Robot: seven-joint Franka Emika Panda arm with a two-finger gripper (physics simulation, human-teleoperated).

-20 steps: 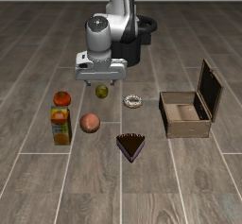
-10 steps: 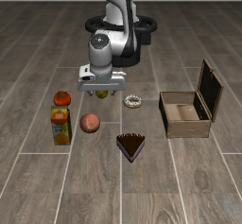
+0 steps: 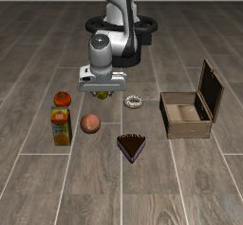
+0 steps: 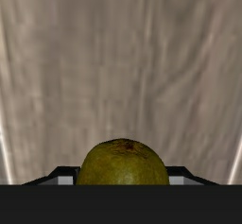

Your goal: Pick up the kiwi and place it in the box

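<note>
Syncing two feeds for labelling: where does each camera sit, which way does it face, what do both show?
Exterior view: in front of and above the robot, facing the grey arm, gripper, wooden floor and brown box.
Wrist view: on the hand, looking down at the floor; the gripper is at the round greenish kiwi.
Both show: kiwi, gripper, floor.

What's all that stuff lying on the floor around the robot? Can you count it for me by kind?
fruit: 3 (kiwi, peach, tomato)
sweet bakes: 2 (doughnut, chocolate cake slice)
juice carton: 1
wooden box, lid open: 1
total: 7
</note>
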